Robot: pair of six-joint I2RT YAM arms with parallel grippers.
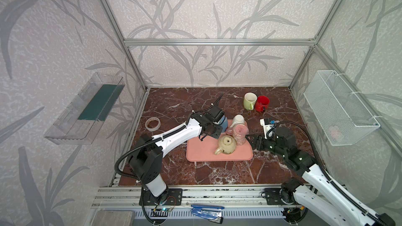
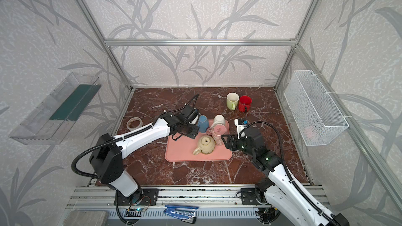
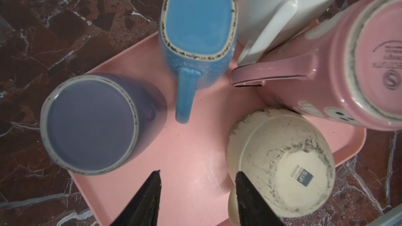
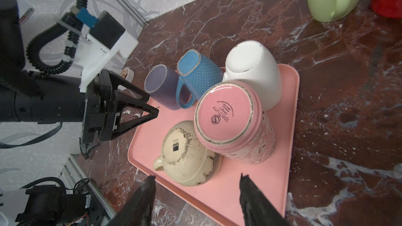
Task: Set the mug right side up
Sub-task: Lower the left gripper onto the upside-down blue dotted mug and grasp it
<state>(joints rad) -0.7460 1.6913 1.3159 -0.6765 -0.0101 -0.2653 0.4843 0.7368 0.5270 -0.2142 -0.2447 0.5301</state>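
Several mugs stand upside down on a pink tray [image 1: 206, 155]: purple [image 3: 91, 125], blue [image 3: 199, 20], white [image 1: 238, 120], pink [image 1: 240, 134] and cream [image 1: 226, 145]. My left gripper [image 3: 199, 183] hovers open over the tray's left part, with only bare tray between its fingers; one finger lies beside the cream mug [image 3: 282, 164]. In both top views it [image 1: 214, 132] hides the purple mug. My right gripper [image 4: 196, 183] is open at the tray's right edge [image 4: 250, 183], pointing at the cream mug [image 4: 187, 155] and the pink mug [image 4: 228, 116], touching neither.
A green mug [image 1: 249, 101] and a red mug [image 1: 262, 103] stand upright at the back right. A tape roll [image 1: 152, 123] lies left of the tray. A wire basket [image 1: 339, 107] hangs on the right wall, a clear shelf [image 1: 84, 107] on the left.
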